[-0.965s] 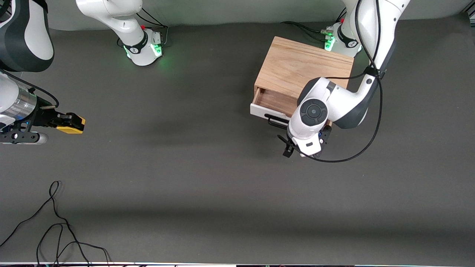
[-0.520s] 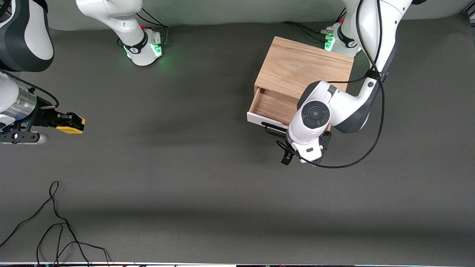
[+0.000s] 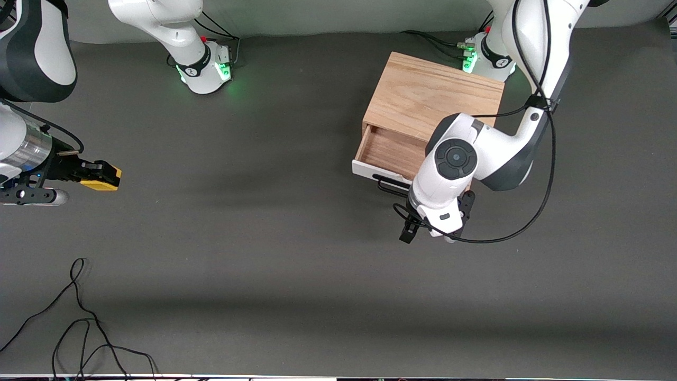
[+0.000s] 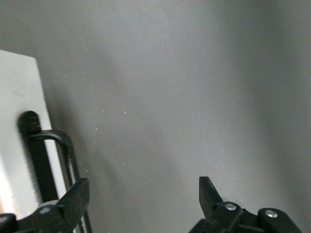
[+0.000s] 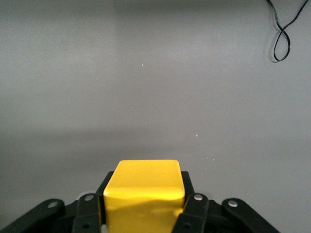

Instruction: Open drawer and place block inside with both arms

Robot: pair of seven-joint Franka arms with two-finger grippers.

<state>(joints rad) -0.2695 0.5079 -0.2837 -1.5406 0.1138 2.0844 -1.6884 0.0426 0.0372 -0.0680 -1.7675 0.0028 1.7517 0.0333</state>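
The drawer (image 3: pixel 390 151) stands pulled out of the light oak box (image 3: pixel 432 94), its wood interior showing. Its white front (image 3: pixel 366 169) and black bar handle (image 3: pixel 387 183) face the front camera. My left gripper (image 3: pixel 426 228) is open just in front of the drawer, clear of the handle. In the left wrist view the gripper (image 4: pixel 141 194) holds nothing and the handle (image 4: pixel 68 150) lies outside one finger (image 4: pixel 74 198). My right gripper (image 3: pixel 98 174) is shut on the yellow block (image 3: pixel 101 182) above the table at the right arm's end. The right wrist view shows the block (image 5: pixel 144 184) between the fingers.
A loose black cable (image 3: pixel 79 317) lies on the dark table (image 3: pixel 254 238) near the front edge at the right arm's end, and shows in the right wrist view (image 5: pixel 282 34). The two green-lit arm bases (image 3: pixel 206 69) stand along the table's back edge.
The drawer slid farther out of the box, then stopped. My left gripper came off the handle and moved a little toward the front camera. The right arm has not moved.
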